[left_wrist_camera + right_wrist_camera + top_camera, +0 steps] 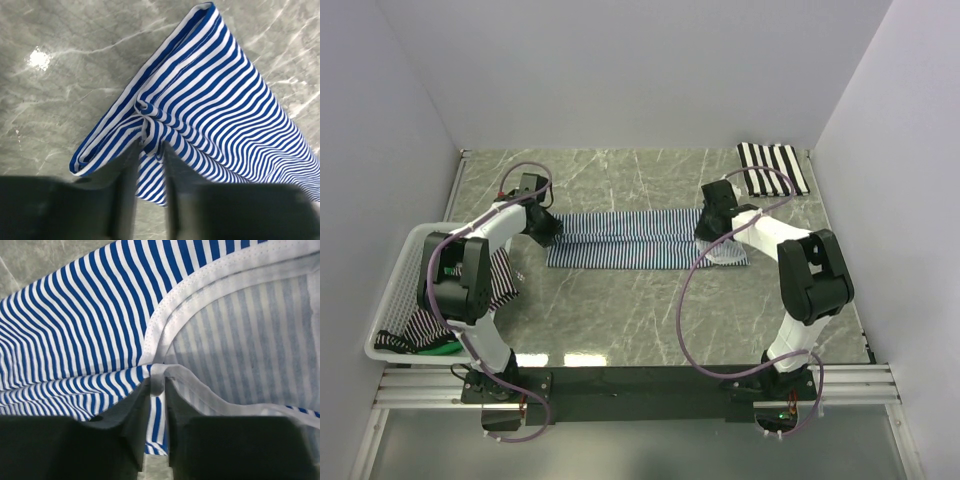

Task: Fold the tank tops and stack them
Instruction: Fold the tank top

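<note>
A thin navy-and-white striped tank top [635, 238] lies stretched across the middle of the table as a long folded strip. My left gripper [546, 228] is shut on its left end, where the fabric [200, 100] bunches between the fingers [127, 180]. My right gripper [713, 228] is shut on the right end, pinching the white trim [159, 377] of an opening. A broad black-and-white striped tank top [772, 168] lies folded at the far right corner. More striped tops [410, 330] sit in the basket.
A white plastic mesh basket [402, 262] stands at the left edge of the grey marble table [640, 320], holding striped clothes and something green. White walls enclose the back and both sides.
</note>
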Robot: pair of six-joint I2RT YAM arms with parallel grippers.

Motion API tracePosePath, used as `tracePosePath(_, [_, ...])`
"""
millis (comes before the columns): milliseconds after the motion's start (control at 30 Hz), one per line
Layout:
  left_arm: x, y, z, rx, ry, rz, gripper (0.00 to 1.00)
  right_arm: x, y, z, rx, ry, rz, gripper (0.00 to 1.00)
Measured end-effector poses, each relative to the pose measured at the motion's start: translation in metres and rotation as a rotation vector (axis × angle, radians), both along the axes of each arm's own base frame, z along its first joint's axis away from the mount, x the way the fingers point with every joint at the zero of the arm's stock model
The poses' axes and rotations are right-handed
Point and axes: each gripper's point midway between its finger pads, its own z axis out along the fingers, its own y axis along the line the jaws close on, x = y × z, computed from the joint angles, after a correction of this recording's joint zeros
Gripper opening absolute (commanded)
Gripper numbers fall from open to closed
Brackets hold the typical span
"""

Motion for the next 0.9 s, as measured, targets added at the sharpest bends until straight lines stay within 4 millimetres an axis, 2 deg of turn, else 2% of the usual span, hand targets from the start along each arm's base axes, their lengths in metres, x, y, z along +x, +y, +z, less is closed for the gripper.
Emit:
tracePosePath(167, [0.005, -0.001, 0.004, -0.005, -0.026, -0.015, 0.51, 0.002, -0.005, 0.001, -0.013, -0.001, -0.003, 0.38])
tracePosePath(267, [0.006, -0.001, 0.011, -0.006, -0.047, -0.022, 0.52, 0.005, -0.01, 0.01, -0.027, -0.014, -0.007, 0.38])
tracePosePath(367, [0.009, -0.002, 0.029, -0.013, -0.093, -0.035, 0.51, 0.008, -0.016, 0.028, -0.034, -0.05, -0.018, 0.38])
tracePosePath(467, [0.01, -0.008, 0.051, -0.024, -0.158, -0.061, 0.5, 0.007, -0.026, 0.06, -0.027, -0.124, -0.041, 0.37])
tracePosePath(567, [0.008, -0.032, 0.07, -0.034, -0.219, -0.125, 0.45, -0.009, -0.046, 0.083, -0.011, -0.191, -0.084, 0.37])
tracePosePath(667, [-0.002, -0.073, 0.073, -0.057, -0.247, -0.232, 0.4, -0.03, -0.075, 0.086, -0.008, -0.211, -0.151, 0.36])
tracePosePath(767, [-0.028, -0.11, 0.054, -0.088, -0.214, -0.34, 0.36, -0.054, -0.098, 0.071, -0.027, -0.183, -0.207, 0.35])
tracePosePath(900, [-0.048, -0.128, 0.024, -0.111, -0.141, -0.396, 0.34, -0.078, -0.116, 0.044, -0.032, -0.114, -0.252, 0.33])
